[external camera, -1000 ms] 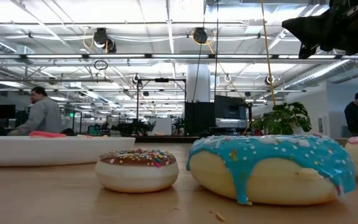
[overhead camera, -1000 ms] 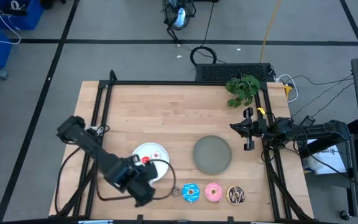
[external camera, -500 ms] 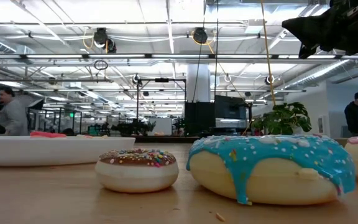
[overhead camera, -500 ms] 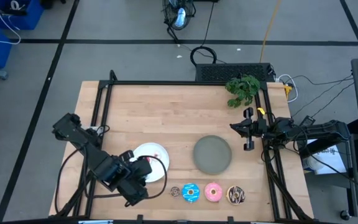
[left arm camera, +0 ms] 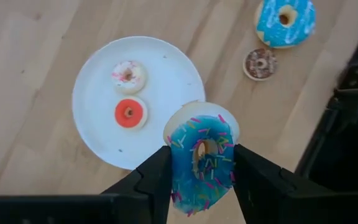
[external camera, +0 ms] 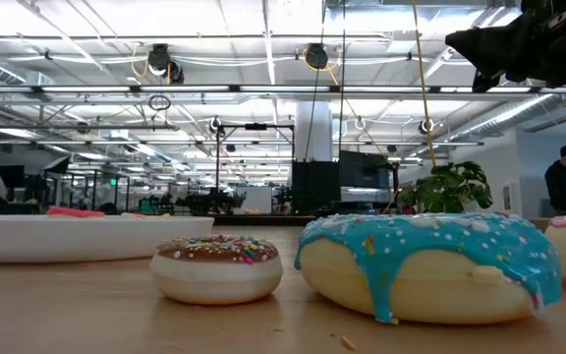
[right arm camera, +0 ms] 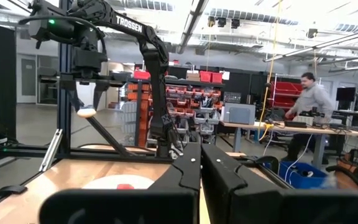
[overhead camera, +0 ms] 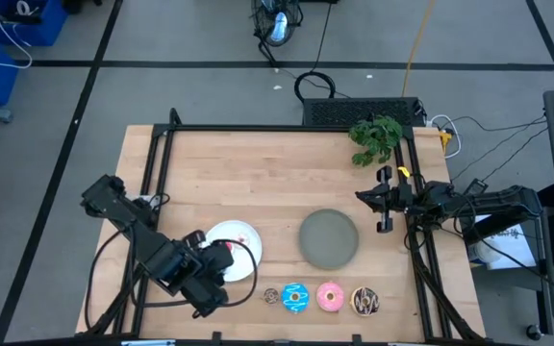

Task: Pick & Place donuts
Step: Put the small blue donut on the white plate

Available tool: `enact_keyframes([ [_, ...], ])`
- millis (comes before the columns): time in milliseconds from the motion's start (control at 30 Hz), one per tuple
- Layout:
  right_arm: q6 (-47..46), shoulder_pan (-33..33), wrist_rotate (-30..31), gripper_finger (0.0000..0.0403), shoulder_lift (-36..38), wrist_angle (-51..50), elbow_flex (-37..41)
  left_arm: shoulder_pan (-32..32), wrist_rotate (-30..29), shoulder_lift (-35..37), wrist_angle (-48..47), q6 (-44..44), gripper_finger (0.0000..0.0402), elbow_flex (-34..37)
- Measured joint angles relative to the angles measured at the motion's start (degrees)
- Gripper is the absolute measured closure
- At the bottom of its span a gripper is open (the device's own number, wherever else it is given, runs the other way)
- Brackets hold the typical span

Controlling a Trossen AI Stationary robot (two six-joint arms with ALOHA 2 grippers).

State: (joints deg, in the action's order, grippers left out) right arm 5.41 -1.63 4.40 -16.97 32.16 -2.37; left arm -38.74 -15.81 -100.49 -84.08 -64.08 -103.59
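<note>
While the left gripper [left arm camera: 197,171] hangs above the white plate [left arm camera: 98,81], a blue sprinkled donut [left arm camera: 199,155] sits pinched between its fingers — the carry step, with placing to come.

Held on edge, the ring's hole faces the wrist camera and its longer span runs along the fingers. Two tiny donuts, white-pink [left arm camera: 128,76] and red [left arm camera: 130,113], already lie on the plate. Next, I judge, it needs lowering onto bare plate clear of them — then release. The right gripper [overhead camera: 384,200] waits near the table's right edge, fingers pressed together.
</note>
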Motion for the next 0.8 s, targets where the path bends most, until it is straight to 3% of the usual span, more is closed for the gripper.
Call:
enact_keyframes([
  [267, -0.15, 0.00, -0.01, 0.0403, 0.00, 0.04, 0.00, 0.49, -0.12, 0.00, -0.50, -2.36, 0.0247, 4.59],
  [800, -0.17, 0.00, -0.02, 0.0403, 0.00, 0.11, 0.00, 1.22, 3.46, -0.02, 11.18, 2.09, 0.0247, 17.87],
])
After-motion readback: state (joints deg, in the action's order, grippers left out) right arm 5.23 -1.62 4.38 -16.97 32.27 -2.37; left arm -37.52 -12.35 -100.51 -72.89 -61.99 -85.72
